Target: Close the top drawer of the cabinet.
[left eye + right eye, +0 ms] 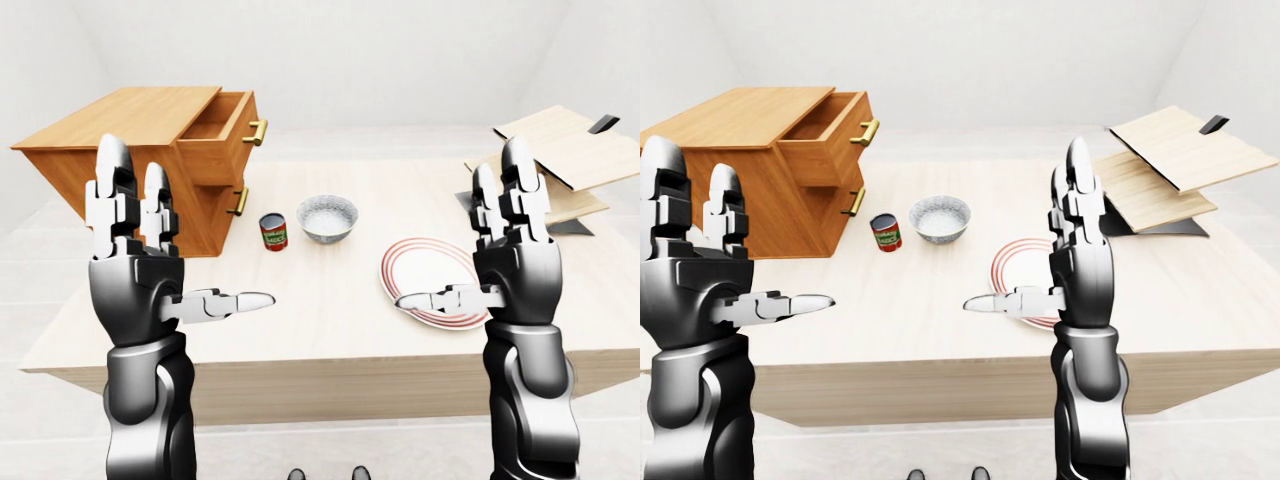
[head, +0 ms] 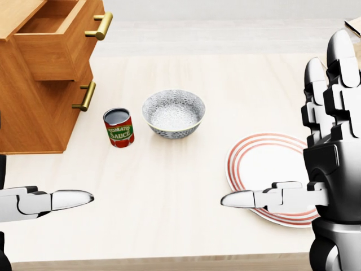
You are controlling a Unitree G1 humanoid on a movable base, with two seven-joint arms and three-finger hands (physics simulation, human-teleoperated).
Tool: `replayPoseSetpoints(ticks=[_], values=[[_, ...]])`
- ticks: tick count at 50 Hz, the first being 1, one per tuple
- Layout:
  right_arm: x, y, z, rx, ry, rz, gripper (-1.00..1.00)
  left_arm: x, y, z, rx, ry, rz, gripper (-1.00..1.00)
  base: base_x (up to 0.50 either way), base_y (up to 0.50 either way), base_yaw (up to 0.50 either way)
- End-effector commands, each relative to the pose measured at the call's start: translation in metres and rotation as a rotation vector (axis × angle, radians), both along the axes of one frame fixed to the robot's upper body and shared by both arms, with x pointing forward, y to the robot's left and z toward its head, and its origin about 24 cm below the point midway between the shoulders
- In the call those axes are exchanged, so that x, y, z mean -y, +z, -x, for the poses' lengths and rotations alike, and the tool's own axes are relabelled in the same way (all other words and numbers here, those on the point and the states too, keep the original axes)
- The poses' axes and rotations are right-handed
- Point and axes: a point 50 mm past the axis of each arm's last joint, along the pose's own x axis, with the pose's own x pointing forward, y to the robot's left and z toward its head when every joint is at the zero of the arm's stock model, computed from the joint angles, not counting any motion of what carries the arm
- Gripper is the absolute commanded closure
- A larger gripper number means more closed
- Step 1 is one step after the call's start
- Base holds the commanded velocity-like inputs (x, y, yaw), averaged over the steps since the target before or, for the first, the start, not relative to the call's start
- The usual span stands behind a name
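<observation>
Drawer (image 2: 56, 39) above left hand (image 2: 42, 202)

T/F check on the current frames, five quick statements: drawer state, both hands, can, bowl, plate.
1. The top drawer is pulled out. True.
2. The left hand grips the drawer handle. False: it hangs open, clear of the cabinet.
3. The tomato sauce can stands upright, left of the bowl in the head view. True.
4. The bowl sits on the plate. False: they are apart.
5. The right hand holds the can. False: it is open and empty.
</observation>
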Motion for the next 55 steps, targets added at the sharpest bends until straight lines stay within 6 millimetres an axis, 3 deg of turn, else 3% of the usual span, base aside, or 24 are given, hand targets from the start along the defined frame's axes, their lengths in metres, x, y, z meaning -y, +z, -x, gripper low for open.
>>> replayPoseSetpoints(ticks=[1, 43, 55], values=[[0.0002, -0.0038, -0.0015, -0.02, -0.002, 0.011, -1.0, 0.0006, -0.0006, -0.0004, -0.004, -0.002, -0.006, -1.0, 0.03, 0.5, 0.0], [0.0006, -0.0038, -0.0018, -0.02, 0.0, 0.005, -1.0, -0.001, -0.0046, -0.0018, -0.025, -0.002, -0.006, -1.0, 0.03, 0.5, 0.0], [0.0013, -0.0048, -0.0021, -0.024, 0.0, -0.012, -1.0, 0.0003, -0.0058, -0.0024, -0.031, -0.004, -0.007, -1.0, 0.0, 0.13, 0.0]])
